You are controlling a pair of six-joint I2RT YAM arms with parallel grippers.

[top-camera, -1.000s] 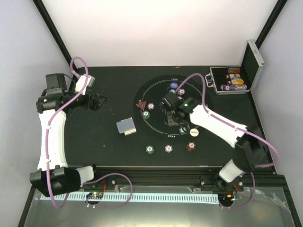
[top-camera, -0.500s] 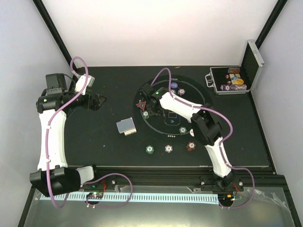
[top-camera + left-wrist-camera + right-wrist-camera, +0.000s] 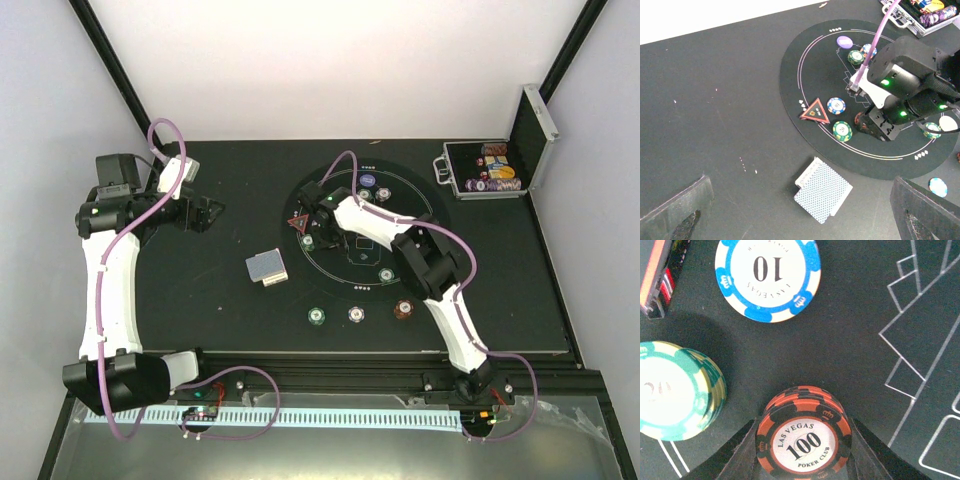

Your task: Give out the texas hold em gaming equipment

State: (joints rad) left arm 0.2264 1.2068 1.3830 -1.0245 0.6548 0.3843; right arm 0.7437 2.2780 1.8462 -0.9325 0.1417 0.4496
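Red-and-black chips (image 3: 802, 442) marked 100, in a short stack, are pinched between the fingers of the right gripper (image 3: 803, 452), low over the round black mat (image 3: 807, 75). Whether the stack touches the mat cannot be told. Just to one side sits a green stack (image 3: 675, 390) on the mat's white ring line. Beyond it lies a single blue-and-white chip (image 3: 767, 275) marked 10. The red triangle (image 3: 815, 111) lies next to that chip, near the mat's left rim.

A deck of cards (image 3: 822, 190), grey-blue backs up and slightly fanned, rests on the table (image 3: 200, 300) just off the mat. The left gripper (image 3: 212, 214) hangs at the far left, well apart from the mat, its jaws spread wide with nothing between them. A silver-edged case (image 3: 538, 125) stands open at the far right corner.
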